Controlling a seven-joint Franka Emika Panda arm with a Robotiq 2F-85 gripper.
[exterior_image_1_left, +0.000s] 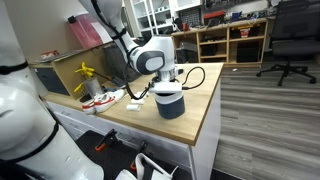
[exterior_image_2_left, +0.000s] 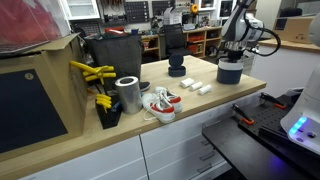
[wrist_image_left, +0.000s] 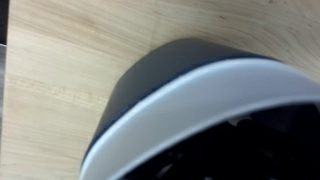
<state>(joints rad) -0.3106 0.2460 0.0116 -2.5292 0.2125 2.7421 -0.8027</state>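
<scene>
The pincer (exterior_image_1_left: 166, 88) hangs straight down over a dark cup (exterior_image_1_left: 171, 106) with a white rim, which stands upright directly beneath it on the wooden tabletop (exterior_image_1_left: 203, 104), near the table's front edge. The fingertips are deep inside the cup, near its bottom. They are already closed, but whether they hold anything cannot be told, since the wrist view shows only the rim and dark side of the cup at very close range.

The step in hand looks like reaching into the cup for something inside. It would go best with the wrist kept vertical, both fingers inside the cup, and a gentle lift so the cup neither tips nor slides toward the edge.

Well off to the side of the pincer lie small white blocks (exterior_image_2_left: 196, 89). Farther off is a pair of red-and-white shoes (exterior_image_2_left: 160, 104).
</scene>
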